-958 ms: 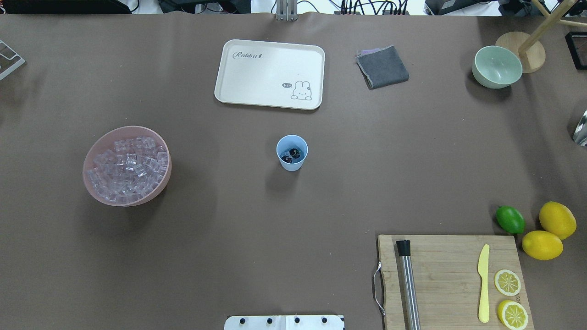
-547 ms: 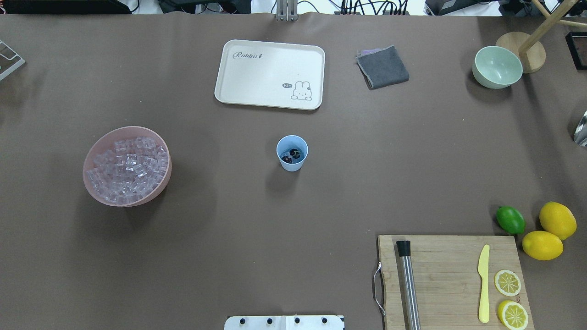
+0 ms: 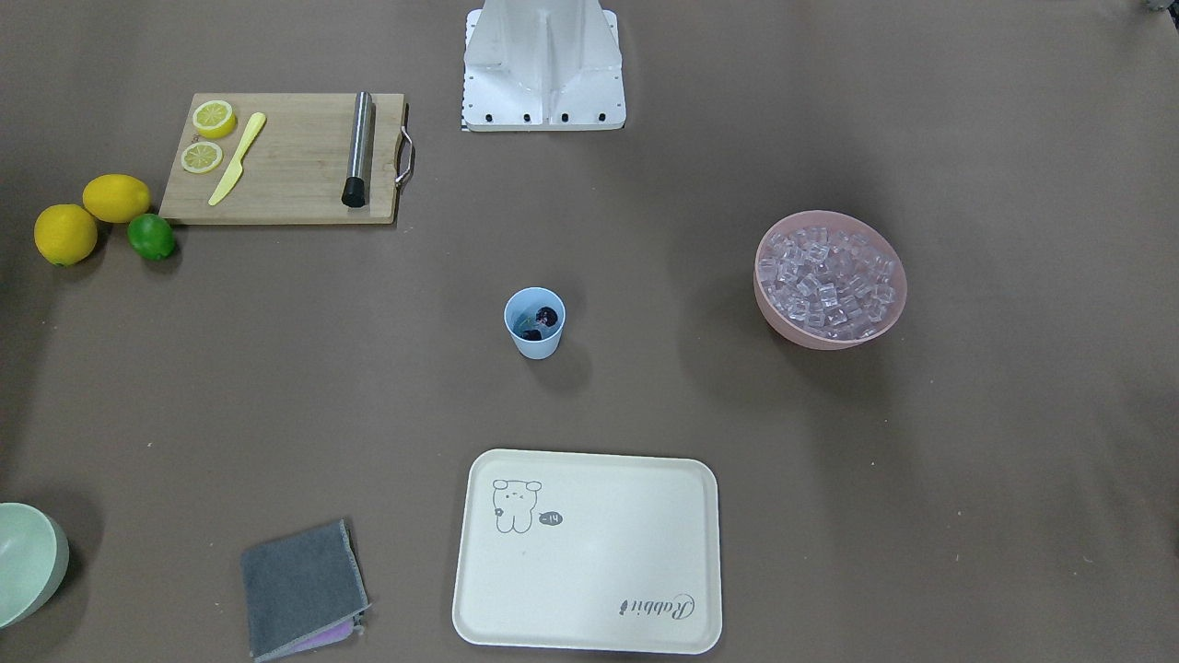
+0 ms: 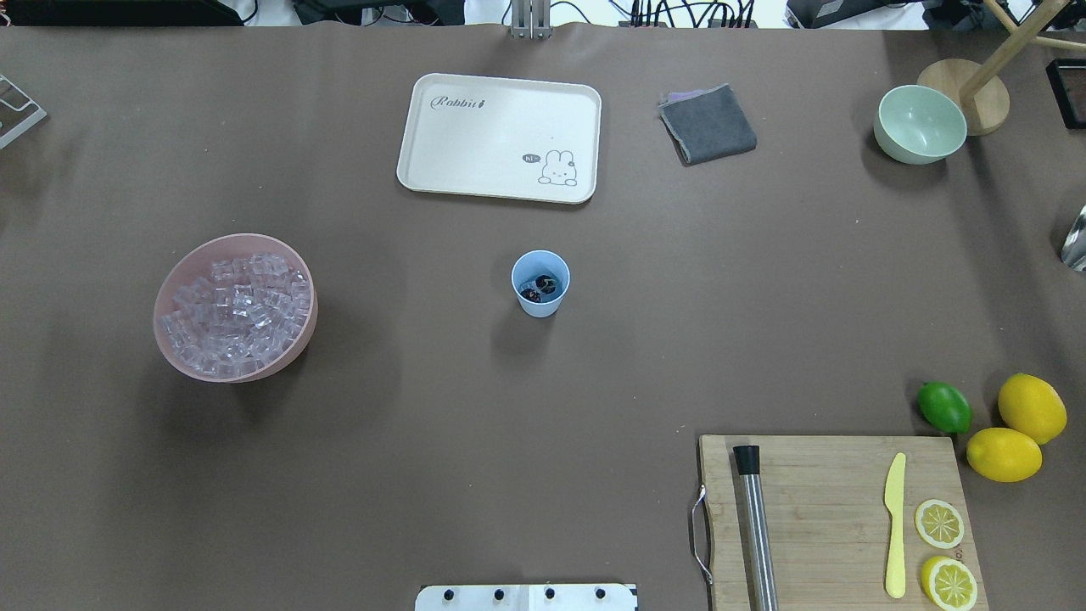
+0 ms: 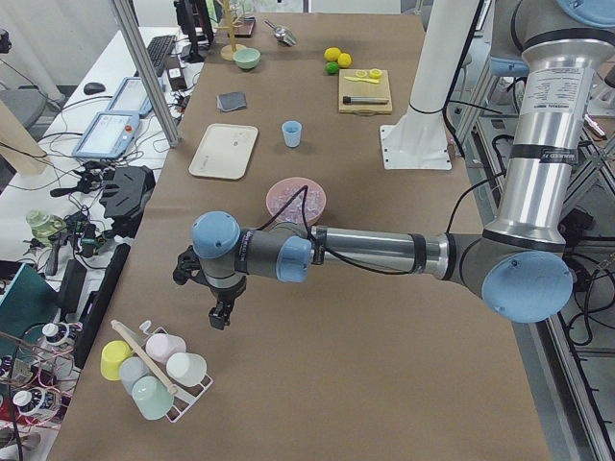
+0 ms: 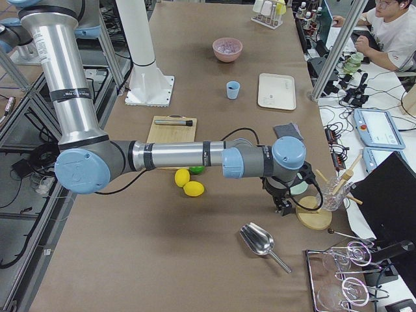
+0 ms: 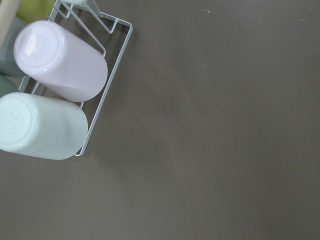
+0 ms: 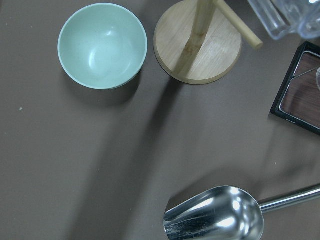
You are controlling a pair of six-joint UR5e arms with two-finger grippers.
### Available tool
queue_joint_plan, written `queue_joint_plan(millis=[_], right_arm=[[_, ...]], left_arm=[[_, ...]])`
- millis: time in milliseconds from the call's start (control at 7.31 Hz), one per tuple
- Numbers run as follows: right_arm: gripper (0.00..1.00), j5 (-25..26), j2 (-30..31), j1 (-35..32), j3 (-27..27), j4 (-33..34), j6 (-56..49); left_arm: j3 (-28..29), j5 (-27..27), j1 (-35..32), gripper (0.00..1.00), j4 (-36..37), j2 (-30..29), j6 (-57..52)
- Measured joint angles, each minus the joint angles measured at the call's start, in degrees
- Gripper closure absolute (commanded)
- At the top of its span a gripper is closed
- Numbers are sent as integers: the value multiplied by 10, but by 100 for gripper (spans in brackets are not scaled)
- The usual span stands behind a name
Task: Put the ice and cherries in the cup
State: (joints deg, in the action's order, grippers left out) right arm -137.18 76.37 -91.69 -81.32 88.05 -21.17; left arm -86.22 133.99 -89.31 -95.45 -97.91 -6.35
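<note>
Judging from the cup [image 4: 540,283], the cherry half of the job looks done: the cherries [image 4: 540,290] lie inside it, dark against the pale blue wall. Pale glints beside them may be a cube or two, but at this size I cannot say whether any ice has gone in. The bulk of the ice [image 4: 235,310] is heaped in the pink bowl [image 4: 222,374], nearly to its rim.

Neither pair of jaws is anywhere near the work. The left arm [image 5: 365,250] reaches out to its own end of the tabletop [image 4: 543,407]; the left jaws hang over bare cloth just beside a wire rack [image 7: 107,85] of upturned tumblers, with the pink bowl behind them and the cup farther off again. The right arm [image 6: 175,155] stretches to the opposite end, where the right jaws hover above a pale green bowl [image 8: 102,45] and a metal scoop [image 8: 215,217]; the cup is well apart from them too. Only the side views show either pair, so I cannot tell how wide either stands, though nothing appears to be carried.

If ice is wanting, what is left is a trip to the pink bowl and back to the cup.
</note>
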Motion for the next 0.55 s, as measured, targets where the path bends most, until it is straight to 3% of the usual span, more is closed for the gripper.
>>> queue_joint_plan(millis=[274, 547], right_arm=[[1, 2, -1, 0, -1, -4, 0], [1, 14, -3, 1, 0, 0, 6]], left_arm=[[16, -64, 23, 2, -3, -24, 32], [18, -48, 31, 2, -13, -32, 44]])
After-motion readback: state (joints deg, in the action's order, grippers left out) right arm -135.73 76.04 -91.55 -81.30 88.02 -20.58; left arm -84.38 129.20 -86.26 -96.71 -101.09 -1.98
